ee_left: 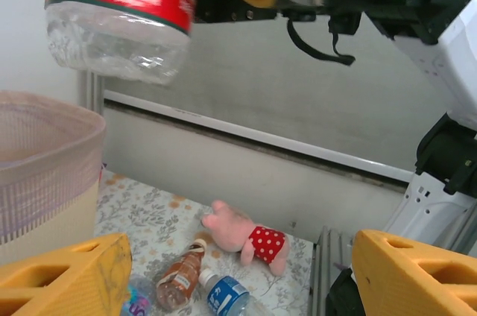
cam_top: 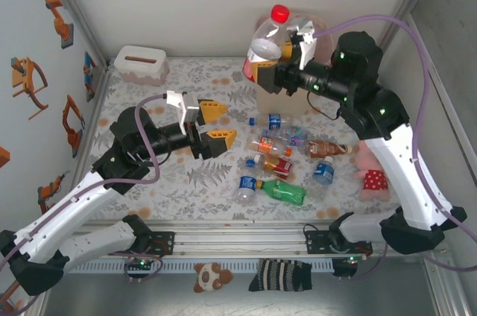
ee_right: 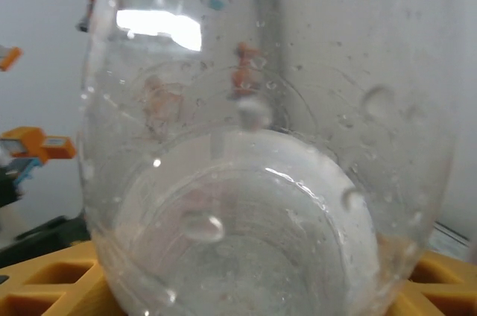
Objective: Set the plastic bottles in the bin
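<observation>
The floral-patterned table (cam_top: 186, 182) carries everything. At its far side stands the tall pale pink-beige plastic bin (cam_top: 297, 109) with a lattice rim, mostly behind the right arm. The right gripper (cam_top: 272, 61) is clamped around a large clear plastic bottle (cam_top: 267, 36) with a red cap and red label. Its 2 yellow fingers (ee_right: 45, 286) press the bottle's sides around the middle. The bottle hangs in the air, base down, higher than the bin's rim and close beside it. The left gripper (cam_top: 218, 123) hovers above the table left of centre, jaws spread wide with nothing between them. Between the 2 arms lies a cluster of small plastic bottles (cam_top: 276, 148), among them a green bottle (cam_top: 285, 192) and a brown bottle (cam_top: 326, 148). A pink plush toy (cam_top: 370, 174) in red polka dots lies near the right edge.
</observation>
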